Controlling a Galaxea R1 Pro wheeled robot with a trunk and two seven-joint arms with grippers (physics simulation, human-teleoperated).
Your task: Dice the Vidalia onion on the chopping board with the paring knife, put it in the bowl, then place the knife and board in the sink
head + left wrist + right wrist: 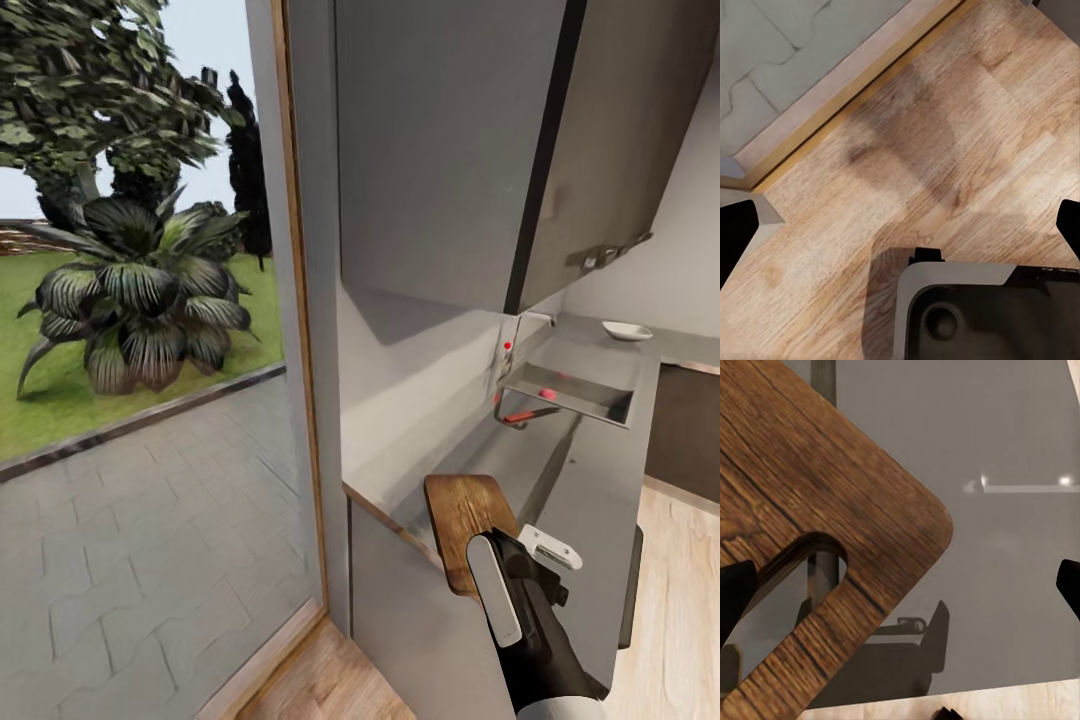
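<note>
Fingertips of the right gripper (pixel 900 585) stood apart at either edge of the right wrist view, over the slot-handle end of one board (pixel 465 525), clamped on nothing. The board lay on the near end of the countertop (pixel 590 480), and the right arm reached to it in the head view. The left gripper (pixel 900 225) hung over wooden floor (pixel 967 127), its tips also wide apart (nothing between them). Farther along sat one sink (pixel 575 385) with red specks in it, too small to tell. One white bowl (pixel 627 330) rested beyond it.
</note>
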